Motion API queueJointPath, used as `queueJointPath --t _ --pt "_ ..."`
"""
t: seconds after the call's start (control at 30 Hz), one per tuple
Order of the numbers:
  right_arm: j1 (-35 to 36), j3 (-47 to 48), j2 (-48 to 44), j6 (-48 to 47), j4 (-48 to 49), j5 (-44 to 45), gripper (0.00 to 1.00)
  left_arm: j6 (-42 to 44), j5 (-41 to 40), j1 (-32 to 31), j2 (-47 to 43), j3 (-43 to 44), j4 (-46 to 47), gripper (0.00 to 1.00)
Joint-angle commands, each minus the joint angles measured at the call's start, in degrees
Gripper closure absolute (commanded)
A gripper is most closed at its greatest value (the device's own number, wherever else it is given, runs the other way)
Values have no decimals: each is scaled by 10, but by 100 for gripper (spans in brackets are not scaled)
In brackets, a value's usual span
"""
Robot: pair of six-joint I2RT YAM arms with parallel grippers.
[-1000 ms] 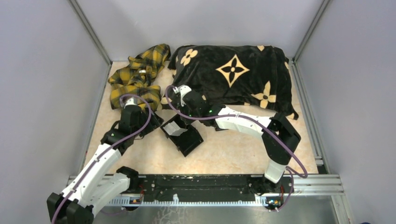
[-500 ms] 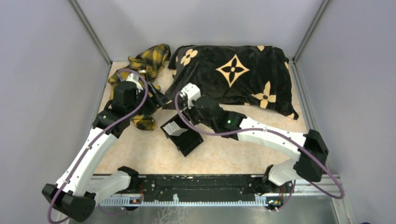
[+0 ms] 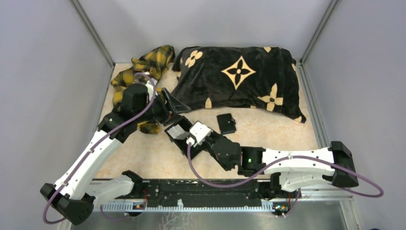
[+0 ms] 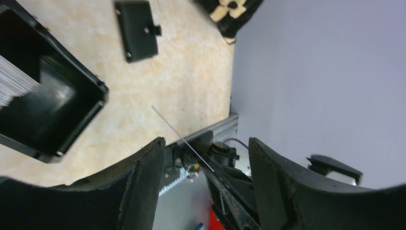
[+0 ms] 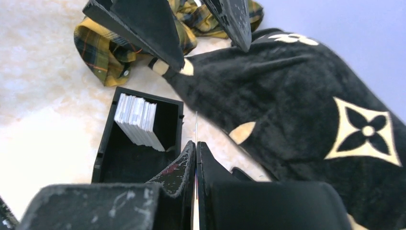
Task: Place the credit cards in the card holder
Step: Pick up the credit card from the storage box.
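The card holder is a small flat black case lying closed on the table in front of the blanket; it also shows in the left wrist view. A stack of pale credit cards stands on edge in a black tray; the stack also shows in the right wrist view. My right gripper is shut on one thin card, seen edge-on, beside the tray. My left gripper is open and faces that card, with the card's free edge short of its jaws.
A black blanket with tan flower shapes covers the back of the table. A yellow plaid cloth lies bunched at the back left. Grey walls close in the left, right and back sides.
My right arm pulled back from the blanket's edge toward the near side and now sits by the tray. The card holder came into view. My left gripper swung right toward the tray.
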Motion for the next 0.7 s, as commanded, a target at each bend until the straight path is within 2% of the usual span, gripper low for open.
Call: queueJointPath --t 0.0,0.2,0.4,0.67 --pt "53 -32 -21 -142 168 126 100 -48 38 -31 -5 10 -1 30" --pt "104 -77 -8 -283 316 184 100 -70 34 -73 -6 -1 0 30" --pt "141 -105 15 -388 449 202 100 -80 28 -101 2 -12 0 31" --pt "174 -100 37 -420 469 196 100 -83 32 -107 32 -20 38 36"
